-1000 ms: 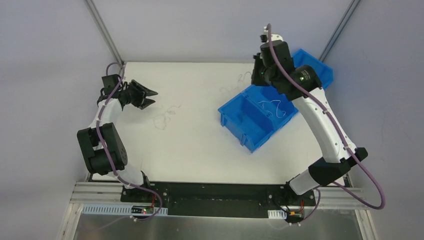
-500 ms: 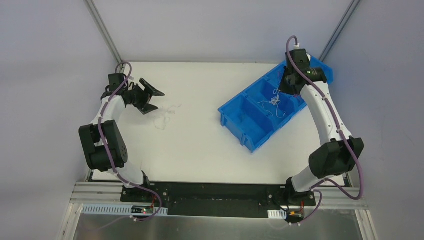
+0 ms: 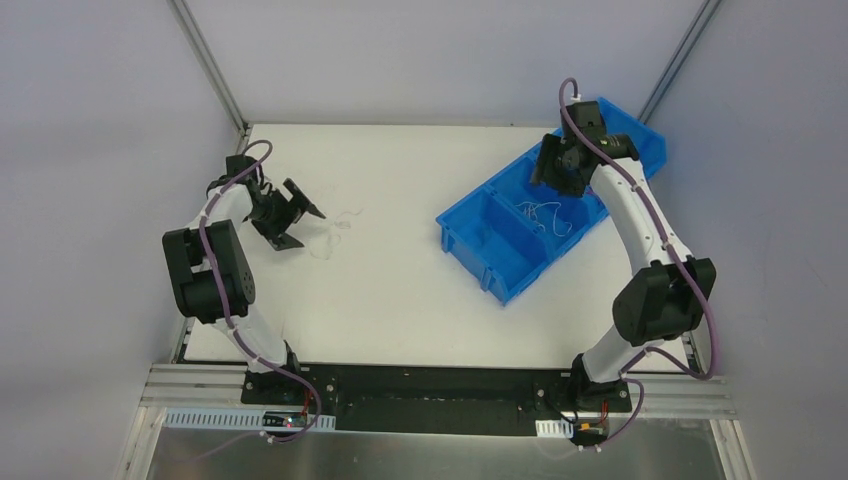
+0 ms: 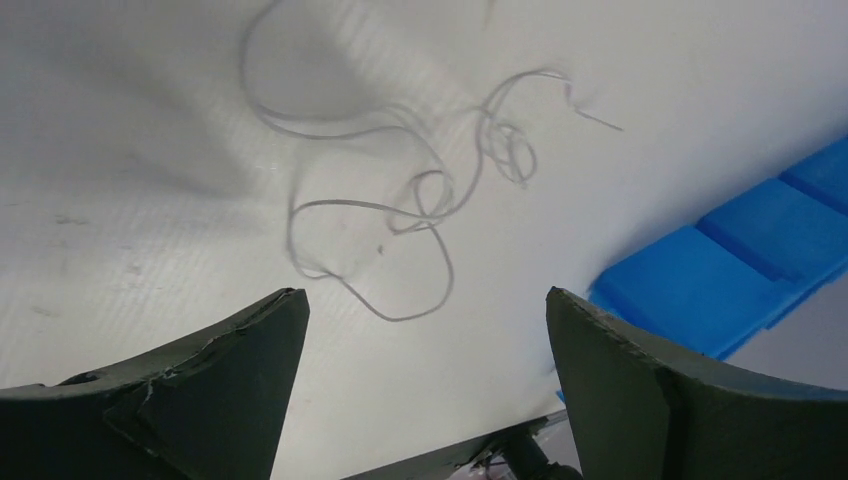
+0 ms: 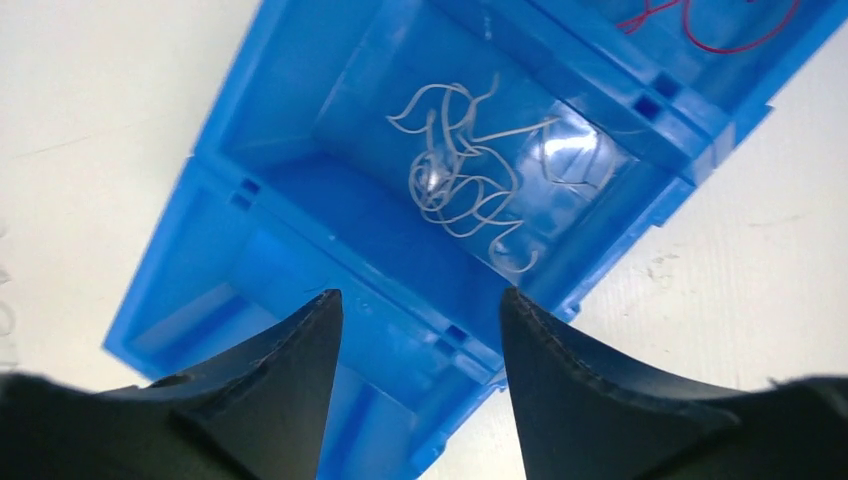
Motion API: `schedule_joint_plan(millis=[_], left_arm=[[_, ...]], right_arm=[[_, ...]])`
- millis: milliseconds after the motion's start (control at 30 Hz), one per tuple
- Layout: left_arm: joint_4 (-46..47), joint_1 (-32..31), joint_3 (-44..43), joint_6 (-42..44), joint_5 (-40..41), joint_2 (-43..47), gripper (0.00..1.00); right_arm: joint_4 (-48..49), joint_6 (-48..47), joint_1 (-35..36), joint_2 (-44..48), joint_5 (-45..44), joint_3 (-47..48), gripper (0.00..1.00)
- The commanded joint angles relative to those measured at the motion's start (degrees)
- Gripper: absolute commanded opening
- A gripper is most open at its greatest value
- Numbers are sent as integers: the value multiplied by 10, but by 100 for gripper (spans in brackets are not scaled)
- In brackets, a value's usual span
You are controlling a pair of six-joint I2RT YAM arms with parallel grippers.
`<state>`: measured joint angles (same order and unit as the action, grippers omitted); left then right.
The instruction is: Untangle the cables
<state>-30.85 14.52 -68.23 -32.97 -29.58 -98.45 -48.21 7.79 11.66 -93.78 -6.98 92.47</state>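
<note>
Left wrist view: the left end effector (image 4: 425, 300) hangs with its fingers spread wide above a loose white cable (image 4: 420, 200), which lies in loops on the desk (image 4: 150, 150) and touches neither finger. On the right wrist view, the right end effector (image 5: 420, 295) is likewise spread and empty over the blue bin (image 5: 290, 110). A tangle of white cables (image 5: 465, 175) lies in the bin's middle compartment, and a red cable (image 5: 715, 20) shows in the compartment beyond. From the top camera, the bin sits far right, well apart from the loose cable.

Some cables (image 3: 330, 232) lie on the table (image 3: 400, 300) at left, other cables (image 3: 543, 213) in the bin's (image 3: 475, 272) middle compartment.
</note>
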Motion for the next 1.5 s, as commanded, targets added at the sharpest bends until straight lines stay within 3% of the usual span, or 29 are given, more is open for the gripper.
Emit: schedule_joint_plan(millis=[0,200,300,500,700,1000,1267,1467], left_arm=[[-47,10,-29,50,74,-29,90],[-50,7,-80,60,74,-112,85],[-51,-2,-98,58,55,-147,75],[-42,-39,-84,62,4,-166,34],[-12,-45,-1,60,-26,-117,2],[12,-56,87,56,-76,-65,0],[34,-73,108,27,-106,-63,0],[37,-74,111,19,-118,-68,0]], right_arm=[[4,12,22,3,64,64,62],[-7,21,95,-30,177,116,63],[8,24,142,-47,210,119,63],[40,30,226,-103,268,136,63],[46,33,291,-206,297,185,61],[53,59,350,-367,323,325,61],[97,80,380,-404,394,288,64],[106,79,406,-425,405,286,61]])
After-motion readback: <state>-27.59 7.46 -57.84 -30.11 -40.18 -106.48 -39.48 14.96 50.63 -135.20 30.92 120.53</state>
